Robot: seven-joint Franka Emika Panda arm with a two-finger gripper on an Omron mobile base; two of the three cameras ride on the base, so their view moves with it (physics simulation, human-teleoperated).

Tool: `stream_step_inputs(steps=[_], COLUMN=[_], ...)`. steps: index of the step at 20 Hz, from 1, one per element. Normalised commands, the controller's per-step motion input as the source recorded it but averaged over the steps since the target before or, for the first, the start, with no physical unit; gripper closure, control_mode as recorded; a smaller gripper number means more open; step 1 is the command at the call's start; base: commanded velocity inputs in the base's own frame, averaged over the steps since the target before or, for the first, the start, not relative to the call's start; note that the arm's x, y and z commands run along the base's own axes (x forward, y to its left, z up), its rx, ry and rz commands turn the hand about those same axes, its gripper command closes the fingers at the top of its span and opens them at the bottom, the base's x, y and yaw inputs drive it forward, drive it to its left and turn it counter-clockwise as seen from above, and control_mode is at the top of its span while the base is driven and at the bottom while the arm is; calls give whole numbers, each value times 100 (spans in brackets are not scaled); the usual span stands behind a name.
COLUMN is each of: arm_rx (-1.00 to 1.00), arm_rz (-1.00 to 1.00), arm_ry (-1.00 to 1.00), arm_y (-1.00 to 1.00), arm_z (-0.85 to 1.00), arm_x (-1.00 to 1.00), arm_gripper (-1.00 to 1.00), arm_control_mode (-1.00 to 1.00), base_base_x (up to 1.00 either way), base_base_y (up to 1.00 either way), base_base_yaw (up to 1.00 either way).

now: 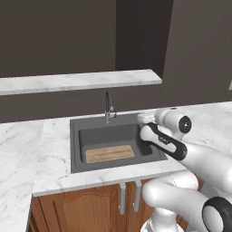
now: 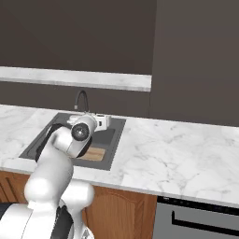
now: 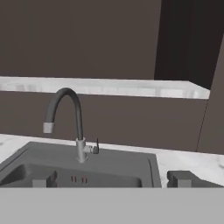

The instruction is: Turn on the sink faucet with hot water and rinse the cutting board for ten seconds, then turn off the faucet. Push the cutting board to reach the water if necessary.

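white arm reaches forward over the right side of the sink (image 1: 74, 145), a dark grey basin set in the white marble surface (image 1: 50, 149). pincer (image 3: 111, 179) is open, jaws spread wide, nothing between them; its 2 dark fingertips (image 3: 41, 180) show at the bottom of the hand view, well apart. pincer points at the faucet (image 3: 72, 127) from the front and isn't touching it.

faucet stands at the back rim of the sink, near the middle, arched spout curving down over the basin, small lever sticking out on the side of its base. no water running from the spout.

board (image 1: 110, 154) lies flat on the basin floor, at the front part of the basin, long side running left to right. in the left base view it sits forward of the faucet, not under the spout. in the right base view a corner of the board (image 2: 93, 154) shows past the arm's elbow.

a raised marble ledge (image 1: 77, 81) runs behind the sink against the dark wall. brown wooden cabinet doors (image 1: 90, 208) sit below the surface.
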Motion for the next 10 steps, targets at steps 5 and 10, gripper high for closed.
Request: stream_step_inputs(steps=[5, 10], arm_rx=[0, 0], arm_rz=[0, 0], arm_ry=[0, 0], arm_y=[7, 3], arm_z=[-24, -17], arm_x=[13, 17], arm_gripper=[-100, -100], arm_control_mode=[-100, -100], base_base_x=[0, 0], base_base_y=[0, 0], base_base_yaw=[0, 0])
